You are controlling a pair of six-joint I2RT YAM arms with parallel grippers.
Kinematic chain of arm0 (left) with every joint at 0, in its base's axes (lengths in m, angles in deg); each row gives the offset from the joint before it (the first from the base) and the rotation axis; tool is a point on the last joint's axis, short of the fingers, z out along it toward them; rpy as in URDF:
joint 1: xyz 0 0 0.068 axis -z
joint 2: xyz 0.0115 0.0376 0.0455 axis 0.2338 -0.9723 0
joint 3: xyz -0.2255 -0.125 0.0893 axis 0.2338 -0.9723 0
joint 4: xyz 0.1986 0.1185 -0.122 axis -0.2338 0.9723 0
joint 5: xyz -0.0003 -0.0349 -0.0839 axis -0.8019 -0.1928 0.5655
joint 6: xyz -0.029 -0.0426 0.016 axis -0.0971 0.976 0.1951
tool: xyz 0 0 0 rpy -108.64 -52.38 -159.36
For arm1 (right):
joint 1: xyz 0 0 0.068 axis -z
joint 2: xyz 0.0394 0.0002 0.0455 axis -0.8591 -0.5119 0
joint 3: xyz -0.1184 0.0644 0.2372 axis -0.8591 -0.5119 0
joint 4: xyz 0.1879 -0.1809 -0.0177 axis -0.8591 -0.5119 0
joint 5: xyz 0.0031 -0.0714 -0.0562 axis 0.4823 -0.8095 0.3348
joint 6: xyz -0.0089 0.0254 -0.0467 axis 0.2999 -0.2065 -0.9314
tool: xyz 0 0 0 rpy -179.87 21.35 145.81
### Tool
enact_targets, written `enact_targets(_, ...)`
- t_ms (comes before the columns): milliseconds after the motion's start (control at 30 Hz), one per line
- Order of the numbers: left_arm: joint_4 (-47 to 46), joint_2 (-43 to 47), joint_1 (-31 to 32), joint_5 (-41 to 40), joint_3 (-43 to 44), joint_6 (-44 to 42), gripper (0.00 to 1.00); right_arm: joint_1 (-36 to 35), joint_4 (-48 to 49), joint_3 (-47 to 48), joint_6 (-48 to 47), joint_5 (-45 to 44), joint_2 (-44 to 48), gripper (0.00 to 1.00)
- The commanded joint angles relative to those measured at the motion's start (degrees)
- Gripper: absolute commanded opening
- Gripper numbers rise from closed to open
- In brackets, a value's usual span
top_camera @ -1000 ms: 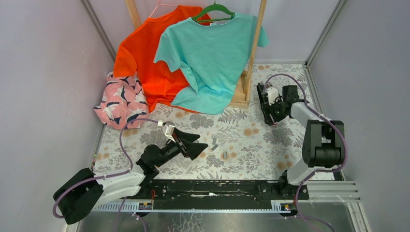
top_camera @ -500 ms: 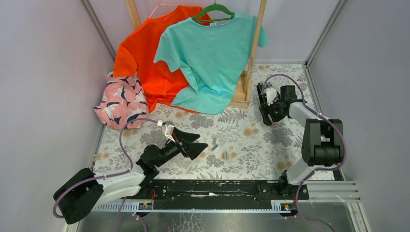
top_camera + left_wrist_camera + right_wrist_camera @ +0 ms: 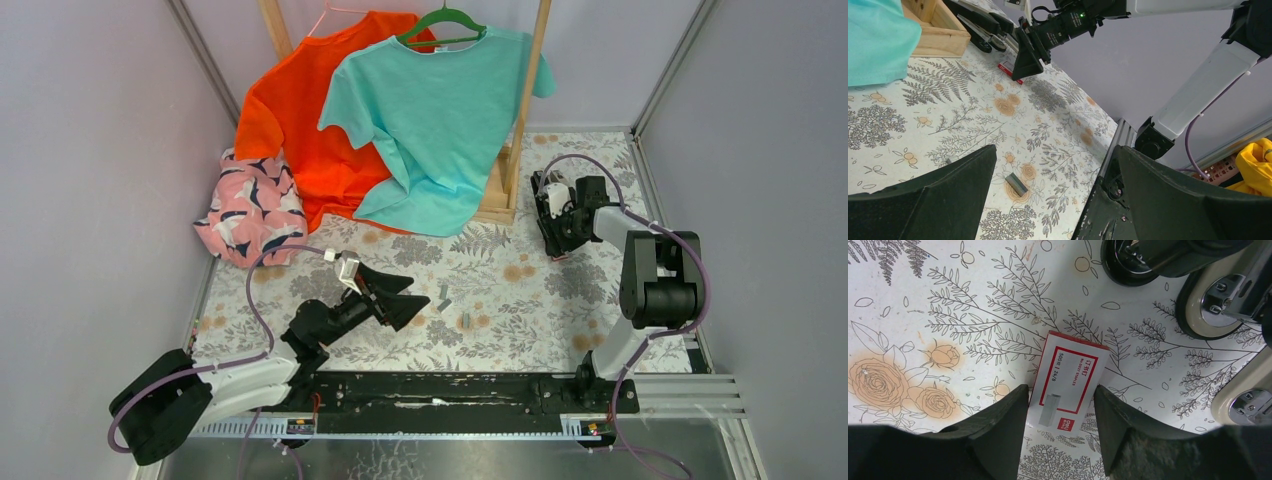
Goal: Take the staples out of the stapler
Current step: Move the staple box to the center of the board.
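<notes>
White-red staple box [image 3: 1073, 370] sits between fingers of right gripper [image 3: 1060, 390], pinch unclear; square wrist to box sides before squeezing; left gripper [image 3: 1055, 150] wide apart, empty.

The floral-patterned table [image 3: 520, 300] carries a wooden rack base [image 3: 497, 195], a stapler [image 3: 979, 29] and small box [image 3: 1068, 385] just right of that base, staples [image 3: 443, 296] nearer the arms, pink cloth [image 3: 250, 205] left

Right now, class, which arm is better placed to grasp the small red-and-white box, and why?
Right, most likely: the right gripper has a finger on each side of the box. The left gripper hangs open far away, near the loose staples.
</notes>
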Motion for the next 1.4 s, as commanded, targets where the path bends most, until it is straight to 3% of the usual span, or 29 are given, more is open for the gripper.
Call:
enact_targets(0,-2.49,0.19,-0.32,-0.76,-0.32,-0.13,1.0,-0.44,-1.59,0.08,-1.98,0.86,-0.82,0.56)
enact_targets(300,-3.63,-1.69,-0.41,0.81,-0.09,-1.16,1.0,-2.59,-6.15,-0.92,-10.04,6.2,0.81,0.47)
enact_targets(800,-17.76,-17.45,-0.41,7.76,-0.57,-7.7,0.95,-18.39,-15.88,-7.04,-43.94,13.89,9.37,0.48)
enact_targets(967,-25.28,-23.85,0.18,8.93,-1.15,-10.88,0.92,-20.45,-15.96,-5.27,-47.84,13.72,8.84,0.51)
enact_targets(1033,-29.18,-26.34,0.62,9.49,-1.31,-13.37,0.91,-20.61,-15.58,-4.49,-48.25,13.71,8.75,0.51)
enact_targets(1233,-28.94,-30.01,3.24,11.04,2.3,-29.46,0.91,-20.62,-14.31,-2.83,-49.78,12.78,8.0,0.53)
enact_targets(1367,-29.1,-34.65,4.04,13.93,4.88,-36.01,0.92,-20.65,-20.21,-0.44,-57.66,15.65,5.74,0.54)
